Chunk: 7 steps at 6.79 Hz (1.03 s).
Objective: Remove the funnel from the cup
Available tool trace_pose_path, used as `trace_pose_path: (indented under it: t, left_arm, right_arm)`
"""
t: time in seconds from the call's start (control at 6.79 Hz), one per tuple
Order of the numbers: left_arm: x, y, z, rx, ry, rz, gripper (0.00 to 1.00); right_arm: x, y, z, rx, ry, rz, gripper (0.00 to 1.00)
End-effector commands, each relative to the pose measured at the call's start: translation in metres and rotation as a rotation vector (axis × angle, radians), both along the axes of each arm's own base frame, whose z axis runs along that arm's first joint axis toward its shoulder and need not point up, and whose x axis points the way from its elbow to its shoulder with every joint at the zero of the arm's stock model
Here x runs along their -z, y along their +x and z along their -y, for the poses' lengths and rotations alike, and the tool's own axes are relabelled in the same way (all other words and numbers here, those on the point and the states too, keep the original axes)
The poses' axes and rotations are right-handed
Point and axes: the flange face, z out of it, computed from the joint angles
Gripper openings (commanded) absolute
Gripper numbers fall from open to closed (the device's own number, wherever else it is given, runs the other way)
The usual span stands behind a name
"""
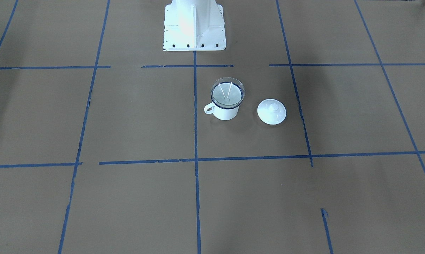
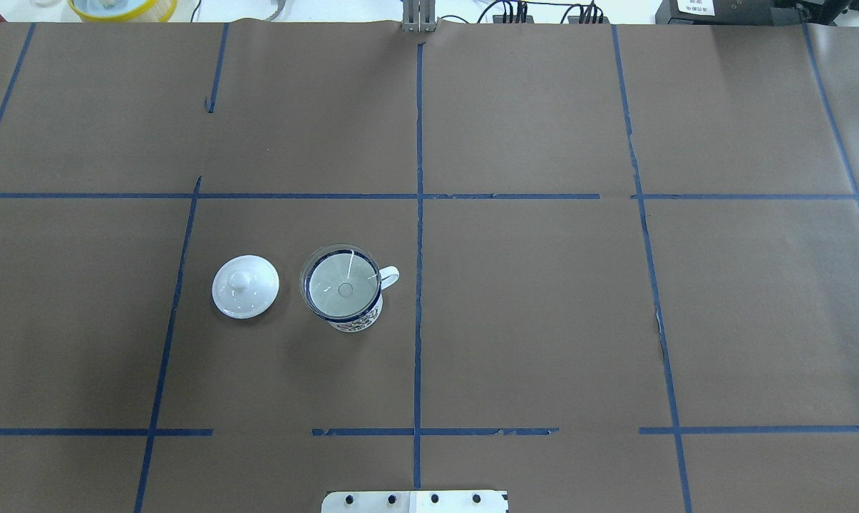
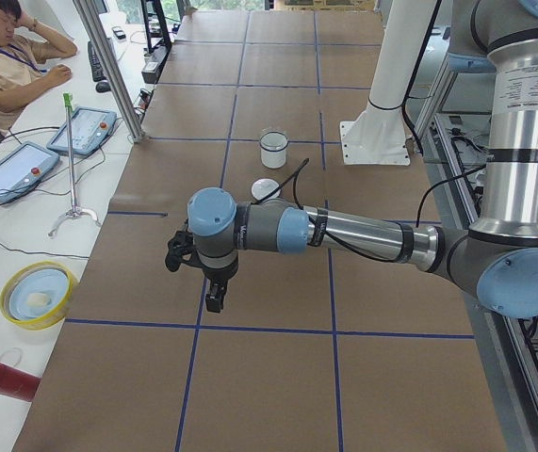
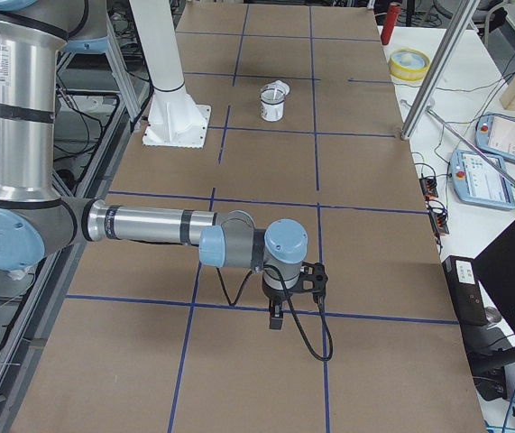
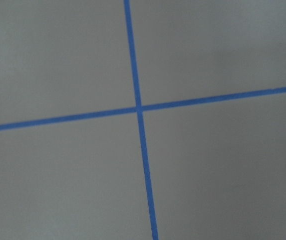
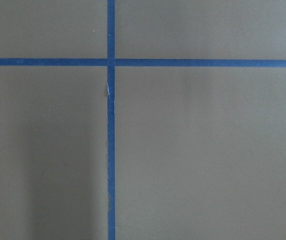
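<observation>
A clear cone-shaped plastic funnel [image 2: 341,286] sits spout-down in the small white enamel cup with a dark blue rim [image 2: 356,324]. The cup stands upright on the brown paper-covered bench [image 2: 543,320], just left of the centre blue tape line [image 2: 419,285], with its handle pointing right. A white round knobbed lid [image 2: 245,286] lies just left of the cup, not touching it. The left fingers [image 3: 213,299] and the right fingers [image 4: 276,317] hang over opposite bench ends, well apart from the cup. Both pairs are open.
</observation>
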Motion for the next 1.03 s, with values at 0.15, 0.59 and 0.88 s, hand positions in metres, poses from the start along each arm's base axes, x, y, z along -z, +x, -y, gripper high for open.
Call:
trace_pose_path:
  t: [0.15, 0.59, 0.88]
  left_arm:
    - [0.127, 0.008, 0.079, 0.088, 0.203, -0.028, 1.0]
    - [0.25, 0.145, 0.087, 0.324, 0.025, -0.278, 1.0]
    - [0.343, 0.301, 0.042, 0.264, 0.048, -0.336, 1.0]
  right_arm:
    - [0.0, 0.0, 0.0, 0.0, 0.0, 0.0, 1.0]
    - [0.0, 0.0, 0.0, 0.0, 0.0, 0.0, 1.0]
    - [0.0, 0.0, 0.0, 0.0, 0.0, 0.0, 1.0]
